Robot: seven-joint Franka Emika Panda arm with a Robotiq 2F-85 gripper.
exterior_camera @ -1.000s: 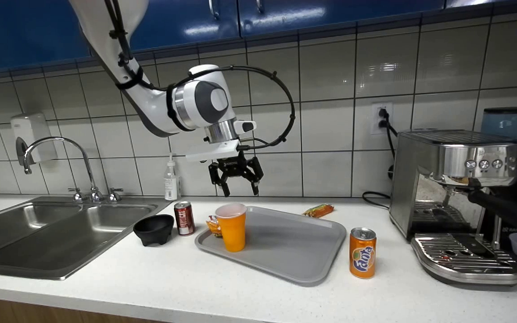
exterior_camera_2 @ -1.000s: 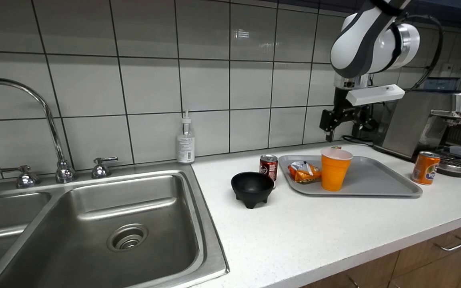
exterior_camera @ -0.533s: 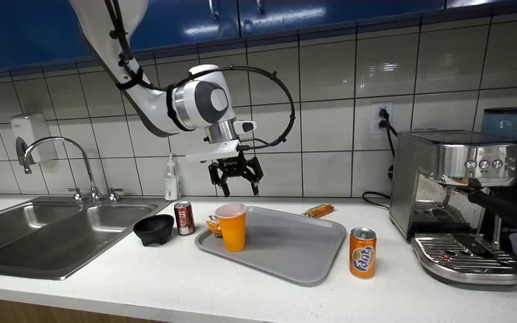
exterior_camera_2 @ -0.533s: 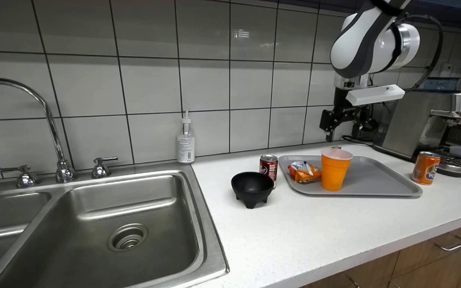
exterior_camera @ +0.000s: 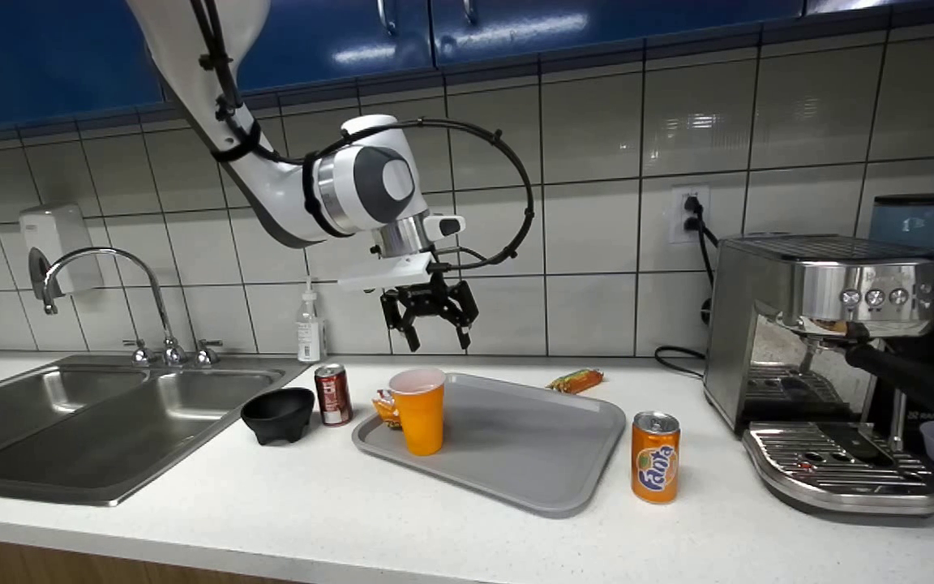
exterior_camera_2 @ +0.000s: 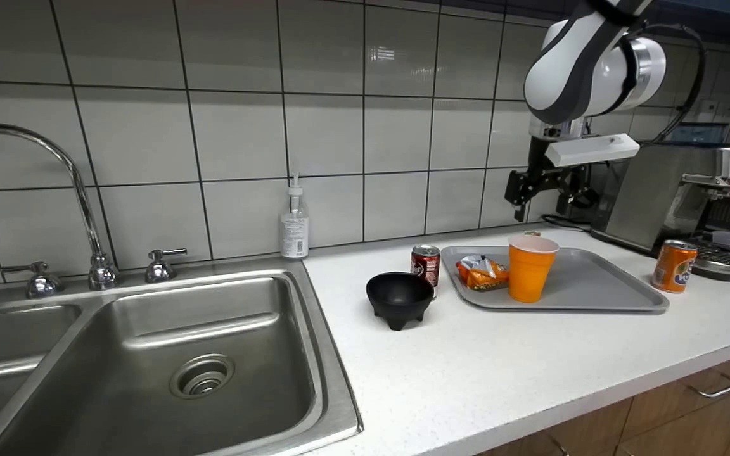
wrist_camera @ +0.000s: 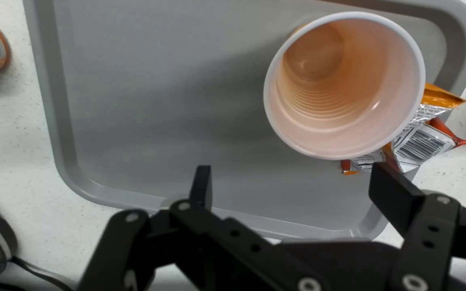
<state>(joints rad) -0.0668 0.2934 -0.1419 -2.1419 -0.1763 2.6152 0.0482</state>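
Wrist view, and the pincer (wrist_camera: pixel 291 173) stands wide, holding nothing, raised clear of the grey serving tray (wrist_camera: pixel 136 121)! Nearest sits the orange plastic cup (wrist_camera: pixel 344 85), upright on that tray, just beside a foil snack packet (wrist_camera: pixel 421 143); whether they touch is hard to call. Long axis vertical, mouth straight up. Thin-walled by the look, so I'd judge it light, squashable, rather slick outside: best taken gently across opposite sides, a little below the rim.

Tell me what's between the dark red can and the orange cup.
An orange snack packet and the edge of the gray tray lie between the dark red can and the orange cup; both exterior views show it.
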